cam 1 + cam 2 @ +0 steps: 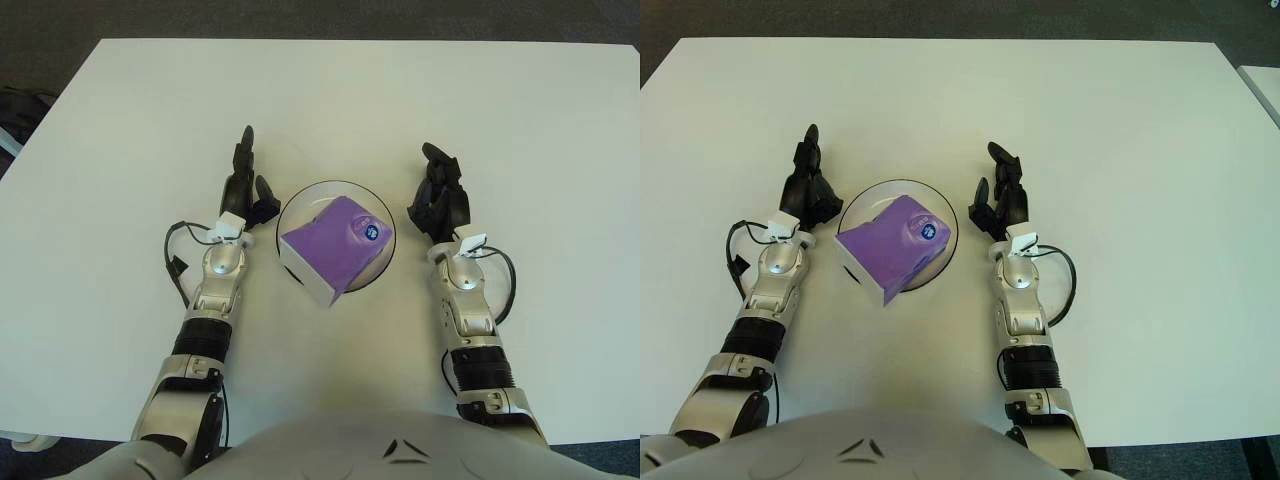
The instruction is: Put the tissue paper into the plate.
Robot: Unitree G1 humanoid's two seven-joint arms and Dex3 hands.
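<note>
A purple tissue pack [338,245] with a white side lies tilted in a round white plate [307,202] near the table's front middle; its near corner hangs over the plate's front rim. My left hand [247,188] is just left of the plate, fingers spread and pointing away, holding nothing. My right hand [438,196] is just right of the plate, fingers loosely open and empty. Neither hand touches the pack.
The plate stands on a white table [320,100] that fills most of the view. Dark floor shows beyond its far edge and at both sides. A dark object [12,110] shows off the table's left edge.
</note>
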